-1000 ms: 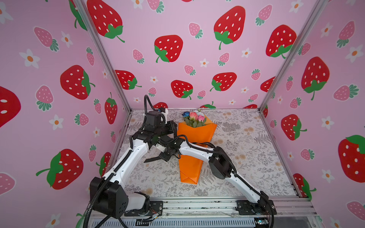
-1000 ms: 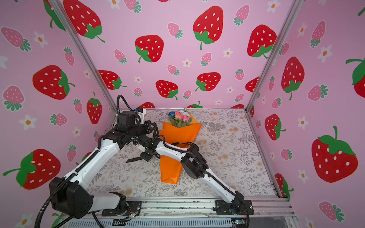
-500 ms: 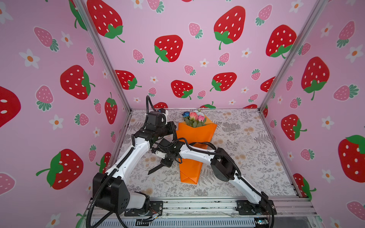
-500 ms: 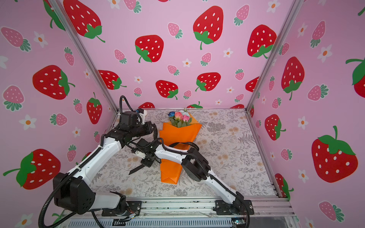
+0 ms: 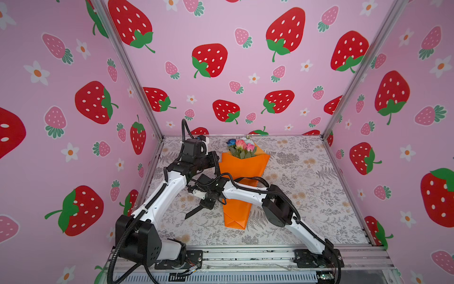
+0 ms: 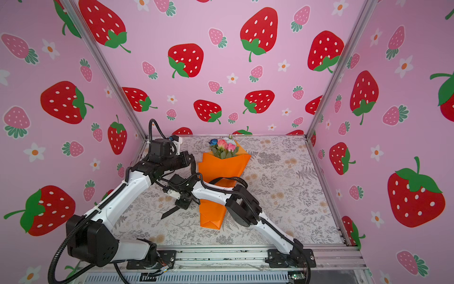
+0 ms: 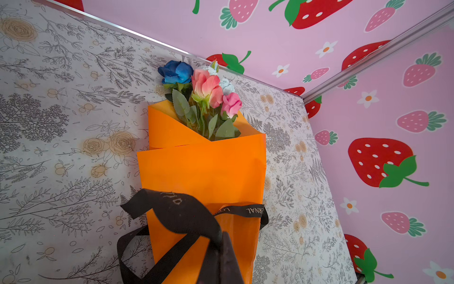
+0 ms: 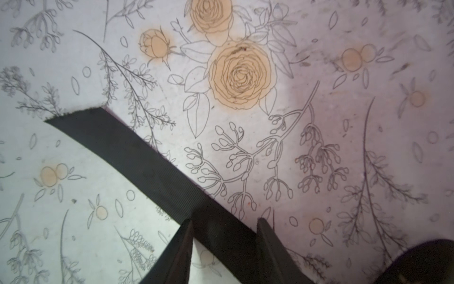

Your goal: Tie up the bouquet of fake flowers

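Right pincer (image 8: 224,222) astride black ribbon (image 8: 118,145), plain only in wrist view.

Bright, even light in both top views, wide-angle bowing at edges; right wrist view soft, table (image 8: 344,147) partly shadowed

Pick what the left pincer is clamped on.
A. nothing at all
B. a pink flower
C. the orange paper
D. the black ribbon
D: in the left wrist view, the black ribbon that crosses the bouquet runs straight into the tip of the shut left pincer, which does not grip the paper or the flowers.
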You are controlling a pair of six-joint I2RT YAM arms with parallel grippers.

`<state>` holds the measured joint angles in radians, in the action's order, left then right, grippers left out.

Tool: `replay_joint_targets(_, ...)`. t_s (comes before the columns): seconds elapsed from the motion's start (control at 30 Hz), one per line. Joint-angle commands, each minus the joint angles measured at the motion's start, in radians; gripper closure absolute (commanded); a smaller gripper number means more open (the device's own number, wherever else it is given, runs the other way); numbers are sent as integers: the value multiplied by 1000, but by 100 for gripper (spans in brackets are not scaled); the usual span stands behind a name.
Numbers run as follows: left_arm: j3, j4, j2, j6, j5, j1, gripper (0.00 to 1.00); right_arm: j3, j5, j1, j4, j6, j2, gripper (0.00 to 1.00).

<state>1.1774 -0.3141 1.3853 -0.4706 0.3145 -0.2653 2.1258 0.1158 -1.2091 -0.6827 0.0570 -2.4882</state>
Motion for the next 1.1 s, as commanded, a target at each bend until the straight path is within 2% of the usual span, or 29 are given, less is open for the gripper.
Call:
replay_joint_targets(0.0, 28, -15, 17, 18, -6, 5, 100, -35, -57, -3, -204, 35, -54, 49)
replay_joint_targets(0.07, 30, -17, 15, 23, -5, 5, 100, -36, -147, -4, -182, 45, -38, 49)
replay_joint_targets(0.1, 28, -15, 14, 26, -5, 5, 100, -36, -213, -8, -164, 48, -30, 45)
replay_joint_targets(0.17, 22, -11, 14, 27, -14, 6, 100, -29, -335, -23, -135, 62, -18, 44)
replay_joint_targets(0.3, 34, -13, 27, 30, -3, 8, 100, -65, -462, -73, -70, 132, 35, 41)
replay_joint_targets(0.5, 41, -19, 28, 36, 4, 9, 100, -220, -533, -125, 59, 208, 139, 34)
replay_joint_targets(0.87, 62, -43, 47, 36, 5, 18, 100, -378, -710, -162, 148, 241, 164, 33)
replay_joint_targets(1.07, 64, -51, 44, 36, 3, 20, 100, -391, -788, -167, 219, 262, 136, 33)
